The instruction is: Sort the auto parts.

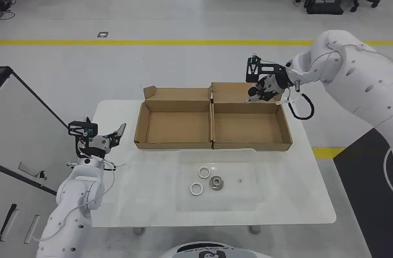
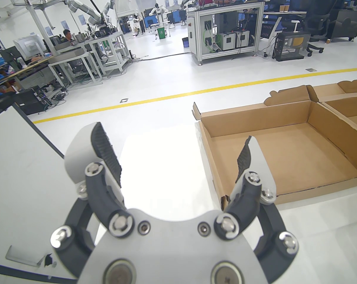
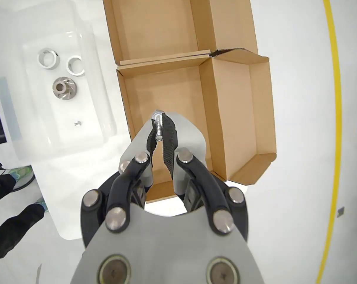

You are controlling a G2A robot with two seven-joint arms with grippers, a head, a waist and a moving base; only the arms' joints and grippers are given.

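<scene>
Over the white table (image 1: 299, 193), the right claw (image 3: 159, 118), pinched tight on a bolt (image 3: 158, 131) above the right-hand cardboard box (image 1: 248, 129), would do best to drop low before letting go so the bolt cannot bounce out; the left claw (image 2: 174, 132) hangs wide open, empty.

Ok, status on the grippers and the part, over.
Left gripper open, empty, beside left box. Right gripper shut on bolt, above right box. Two rings, hub, small screw in clear tray. Nothing blocking the drop.
</scene>
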